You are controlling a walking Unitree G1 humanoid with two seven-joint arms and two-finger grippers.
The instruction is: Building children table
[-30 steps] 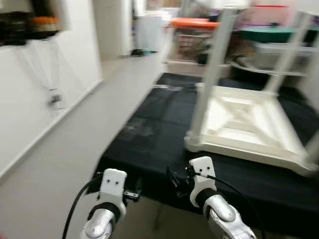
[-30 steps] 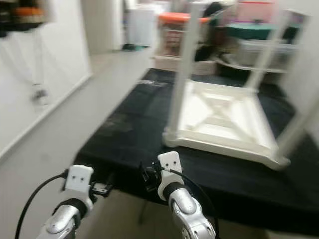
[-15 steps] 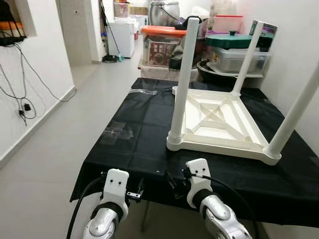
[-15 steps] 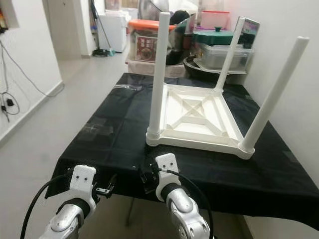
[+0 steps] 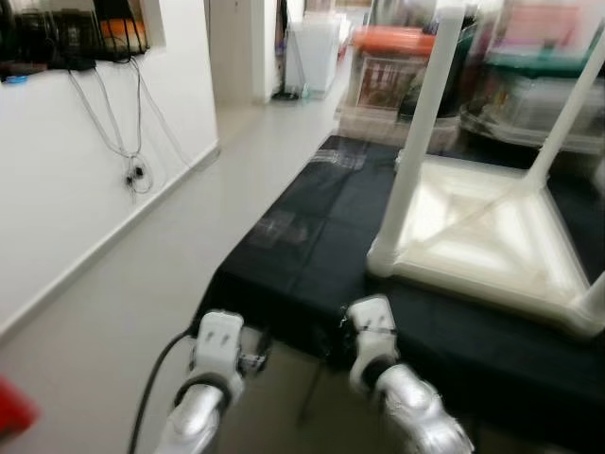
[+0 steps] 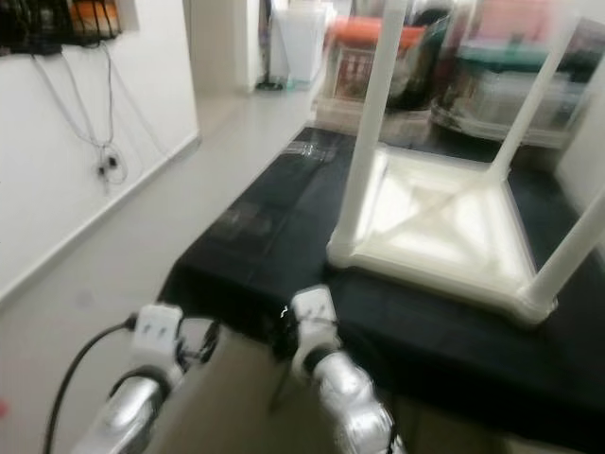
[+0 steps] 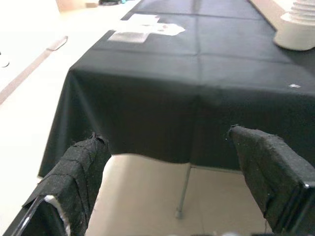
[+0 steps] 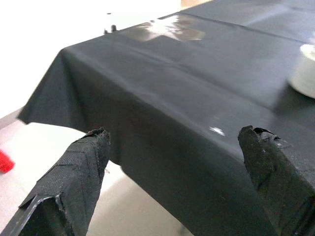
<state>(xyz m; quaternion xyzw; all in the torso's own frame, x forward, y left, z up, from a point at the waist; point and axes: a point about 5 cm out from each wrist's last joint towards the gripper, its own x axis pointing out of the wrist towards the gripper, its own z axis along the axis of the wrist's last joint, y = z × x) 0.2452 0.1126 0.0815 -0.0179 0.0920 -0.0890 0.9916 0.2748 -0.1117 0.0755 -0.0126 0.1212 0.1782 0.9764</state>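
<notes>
Head views, both eyes, are blurred, so treat the details loosely. Your task piece, the white plastic children's table [image 5: 482, 251], lies upside down on the right part of the black-cloth work table [image 5: 312, 255], tabletop on the cloth, round white legs pointing up. The nearest white leg [image 5: 416, 142] stands at the near-left corner of the frame; another leg [image 6: 529, 104] rises at the far side and a third leans out at the near right. I can't make out the fourth corner.

Both arms sit low in front of the near edge of the cloth, well short of the white frame. Left gripper [image 7: 182, 196]: fingers spread wide, nothing between them, aimed at the hanging cloth edge. Right gripper [image 8: 172, 187]: same, spread and empty, with the base of a white leg [image 8: 307, 73] just entering its far side.

Beyond the work table, stacked plastic storage tubs [image 5: 397, 66] with an orange lid. White wall with dangling cables [image 5: 123, 123] on the left.

My read: you're in the approach, no contact yet. Settle the head before reaching, since blur hides the leg sockets. Bring the grippers up above the cloth edge so the fingers don't snag the drape. Check each leg is seated before flipping; grip the frame rail, not a leg, which could pull out.
</notes>
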